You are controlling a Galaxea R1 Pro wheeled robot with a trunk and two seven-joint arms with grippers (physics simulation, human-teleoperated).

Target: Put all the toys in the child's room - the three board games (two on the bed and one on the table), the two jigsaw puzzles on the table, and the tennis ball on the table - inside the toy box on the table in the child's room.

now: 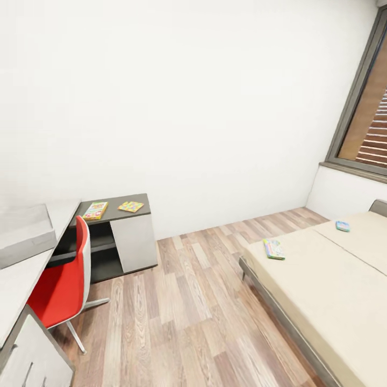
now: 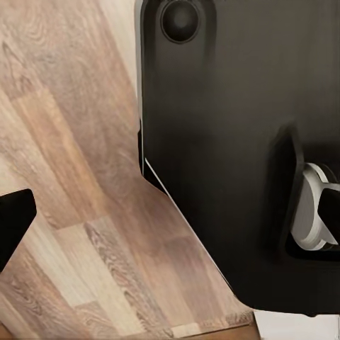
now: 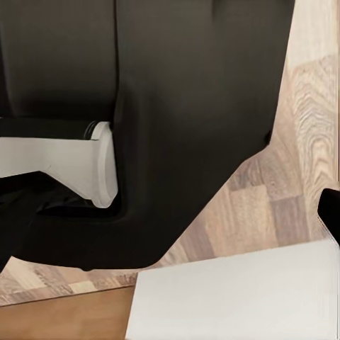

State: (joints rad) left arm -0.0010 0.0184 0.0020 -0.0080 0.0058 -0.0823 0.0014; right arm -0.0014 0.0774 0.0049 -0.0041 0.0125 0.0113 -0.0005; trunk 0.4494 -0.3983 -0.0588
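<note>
While you are looking across the child's room [image 1: 204,107], its white walls and wood-plank floor [image 1: 183,301] are taking up most of the head view, with a dark-framed window [image 1: 365,118] sitting above the far end of the bed. The bed [image 1: 333,290] is lying well apart from the table, across the open floor. The table [image 1: 21,274] is running along the left side, joining a low dark-topped cabinet [image 1: 129,242] at its far end. A red chair [image 1: 62,285] is standing just beside the table, pushed against its edge. The toy box [image 1: 24,234] is resting on the table, near the cabinet end. One yellow-green board game [image 1: 95,210] is lying on the cabinet top, and a jigsaw puzzle [image 1: 130,206] is lying just beside it, farther from the table. Over on the bed, a white and green board game [image 1: 273,249] and a small blue board game [image 1: 342,226] are lying apart from each other. Your wrist views are showing dark robot body over floor planks; you cannot tell how far either claw is open, nor whether it has hold of anything.
</note>
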